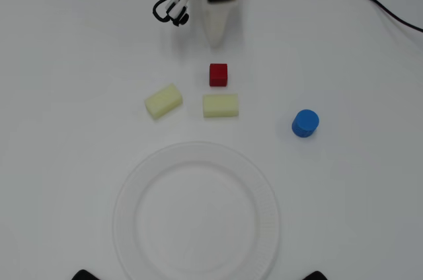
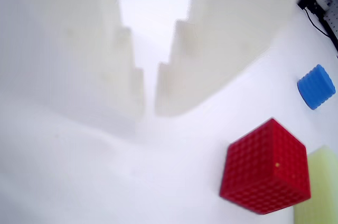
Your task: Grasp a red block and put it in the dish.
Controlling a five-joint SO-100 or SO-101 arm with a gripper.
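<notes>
So far nothing is done; my hand [image 2: 149,109] hangs empty, jaws nearly closed, just short of the red block [image 1: 218,74]; the block sits on the surface between my hand and the empty dish [image 1: 135,240]; grasping and carrying remain.

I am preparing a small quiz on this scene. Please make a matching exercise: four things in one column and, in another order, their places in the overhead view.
Things:
1. red block
2. dish
3. blue cylinder
4. hand

Places in the overhead view:
A. top centre, just above the red block
B. bottom centre, nothing in it
C. right of both pale yellow blocks
D. directly above the right pale yellow block

Pairs: 1-D, 2-B, 3-C, 4-A
</notes>
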